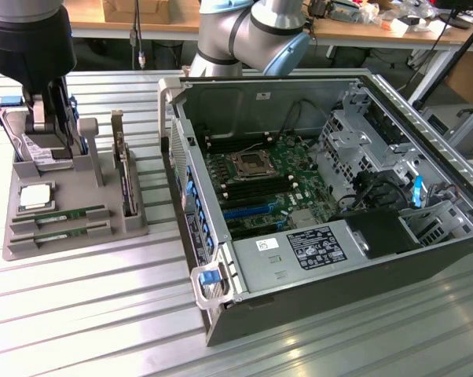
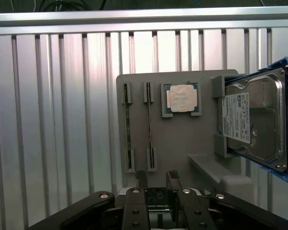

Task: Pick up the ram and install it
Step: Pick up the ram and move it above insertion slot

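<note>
Pincer: the gripper point(image 1: 49, 118) hangs over the far end of the grey tray point(image 1: 138, 224), its fingers point(image 2: 141, 181) part open with nothing pinched between them
Ram: the ram point(image 1: 60, 214) stands on edge in its slot towards the tray's six o'clock edge in the exterior view, untouched and well clear of the pincer
Twin: a twin stick point(image 1: 60, 231) lies just beside it, parallel and nearer the tray's front lip
From the wrist: both sticks show edge-on as thin lines, the ram point(image 2: 149, 129) beside the processor point(image 2: 182, 98) and the twin stick point(image 2: 127, 129) one slot further off
Neighbours: a hard drive point(image 1: 32, 145) stands under the pincer at the tray's twelve o'clock, and an upright card point(image 1: 125, 169) stands at its three o'clock
Destination: the open case point(image 1: 221, 314) sits at three o'clock from the tray, with memory slots point(image 1: 248, 185) beside the processor socket
Stage: the approach, by the look of it; no grasp has been made
Doing it well: the fingers likely need to line up across the stick's thin width near its middle, squarely above it, so they clear the twin and the processor
Risk: a skewed or off-centre pinch could tilt the stick in its holder
</note>
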`<control>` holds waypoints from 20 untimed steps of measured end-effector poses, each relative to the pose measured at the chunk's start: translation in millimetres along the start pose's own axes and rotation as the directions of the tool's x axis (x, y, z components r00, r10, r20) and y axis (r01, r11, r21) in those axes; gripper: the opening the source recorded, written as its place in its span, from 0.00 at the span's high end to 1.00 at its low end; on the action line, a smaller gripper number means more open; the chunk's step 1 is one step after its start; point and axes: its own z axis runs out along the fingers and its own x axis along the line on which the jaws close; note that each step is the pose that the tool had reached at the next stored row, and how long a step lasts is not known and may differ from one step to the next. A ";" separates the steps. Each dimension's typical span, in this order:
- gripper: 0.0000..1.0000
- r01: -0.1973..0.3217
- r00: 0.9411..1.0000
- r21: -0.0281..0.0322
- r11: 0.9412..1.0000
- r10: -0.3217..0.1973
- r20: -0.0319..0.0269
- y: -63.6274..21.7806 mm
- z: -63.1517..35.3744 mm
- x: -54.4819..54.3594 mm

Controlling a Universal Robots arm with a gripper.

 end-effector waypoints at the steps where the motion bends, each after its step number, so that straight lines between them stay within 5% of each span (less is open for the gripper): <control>1: 0.70 0.000 1.000 0.000 1.000 0.000 0.000 0.0 0.6 0.0; 20: 0.70 0.000 1.000 0.000 1.000 0.000 0.000 -0.1 14.0 0.3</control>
